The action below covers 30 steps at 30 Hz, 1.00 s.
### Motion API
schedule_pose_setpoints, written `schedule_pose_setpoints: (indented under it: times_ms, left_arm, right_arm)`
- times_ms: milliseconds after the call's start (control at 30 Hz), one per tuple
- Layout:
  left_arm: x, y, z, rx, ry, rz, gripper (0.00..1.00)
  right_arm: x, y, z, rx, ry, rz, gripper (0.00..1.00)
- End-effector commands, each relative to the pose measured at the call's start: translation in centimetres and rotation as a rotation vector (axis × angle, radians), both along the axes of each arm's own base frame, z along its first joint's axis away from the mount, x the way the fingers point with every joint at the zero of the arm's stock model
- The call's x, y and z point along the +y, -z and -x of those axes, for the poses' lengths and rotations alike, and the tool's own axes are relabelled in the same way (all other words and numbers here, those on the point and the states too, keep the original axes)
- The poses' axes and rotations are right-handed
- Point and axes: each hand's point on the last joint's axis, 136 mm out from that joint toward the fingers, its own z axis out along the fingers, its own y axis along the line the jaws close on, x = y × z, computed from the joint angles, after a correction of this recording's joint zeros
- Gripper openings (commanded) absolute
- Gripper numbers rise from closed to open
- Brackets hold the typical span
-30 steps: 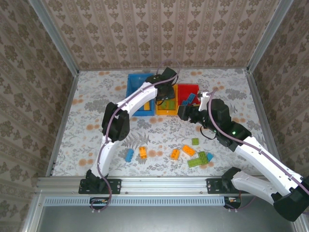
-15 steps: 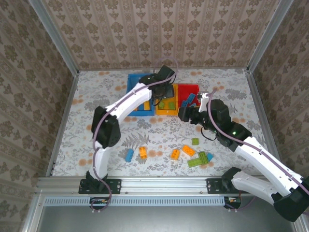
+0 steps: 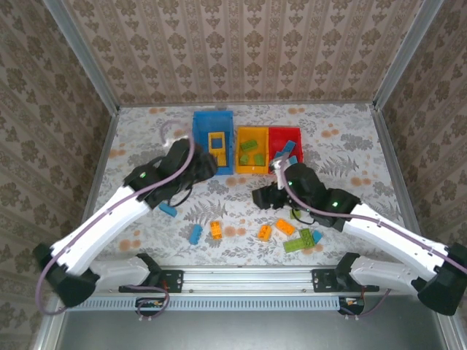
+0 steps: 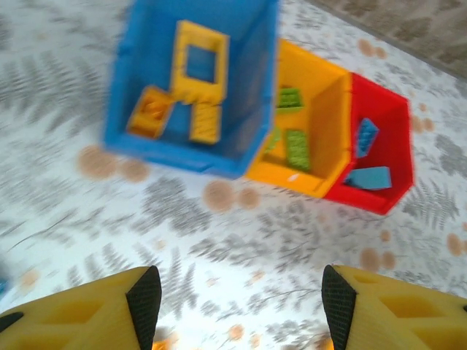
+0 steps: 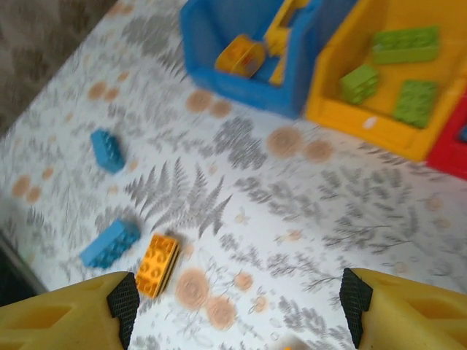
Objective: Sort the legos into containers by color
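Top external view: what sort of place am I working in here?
Probably a lab test cell, not a home: wallpaper-print panels in aluminium framing box in a floral-print table, with a metal mounting rail along its near edge.

Two arms stretched forward, jaws apart and empty.
The left gripper (image 3: 203, 166) is at the near edge of the blue bin (image 3: 205, 122); the right gripper (image 3: 261, 197) is near-right of that bin, apart from it.

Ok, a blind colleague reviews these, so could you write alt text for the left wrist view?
Three bins sit in a row on a floral table: a blue bin holding an orange brick, a yellow brick and a yellow rectangular frame, a yellow-orange bin holding green bricks, a red bin holding blue bricks. The left hand hangs open and empty in the foreground.
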Motion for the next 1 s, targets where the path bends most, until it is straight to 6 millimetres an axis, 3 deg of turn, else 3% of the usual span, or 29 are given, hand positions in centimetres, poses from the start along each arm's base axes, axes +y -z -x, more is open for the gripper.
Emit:
schedule_pose_setpoints:
  times_ms: [0, 100, 200, 333, 500, 633, 767, 967]
  left_arm:
    - [7.6, 1.0, 3.9, 0.015, -0.201, -0.040, 0.64]
    - [12.4, 1.8, 7.1, -0.004, -0.308, -0.002, 0.66]
    - [15.6, 3.1, 9.5, -0.010, -0.370, 0.014, 0.64]
    - [19.1, 4.7, 12.3, 0.038, -0.436, -0.036, 0.64]
    - [20.8, 5.0, 13.9, 0.060, -0.455, -0.050, 0.64]
    - [21.2, 4.8, 14.2, 0.053, -0.457, -0.048, 0.64]
    - [21.0, 4.5, 14.0, 0.050, -0.448, -0.050, 0.64]
    - [20.8, 4.4, 13.9, 0.050, -0.446, -0.054, 0.64]
  right_arm:
    - [4.9, -0.6, 1.5, -0.049, -0.165, 0.012, 0.77]
    - [10.4, 1.0, 3.3, -0.050, -0.300, 0.040, 0.79]
    - [16.0, 3.6, 4.4, -0.023, -0.395, 0.068, 0.79]
    - [21.5, 7.1, 3.7, 0.001, -0.412, 0.087, 0.79]
    - [25.1, 11.5, 1.1, -0.003, -0.372, 0.168, 0.80]
    - [26.6, 14.5, -0.8, 0.023, -0.344, 0.223, 0.80]
    - [28.0, 16.1, -2.0, 0.038, -0.351, 0.241, 0.79]
    - [29.6, 18.4, -3.4, 0.063, -0.349, 0.295, 0.71]
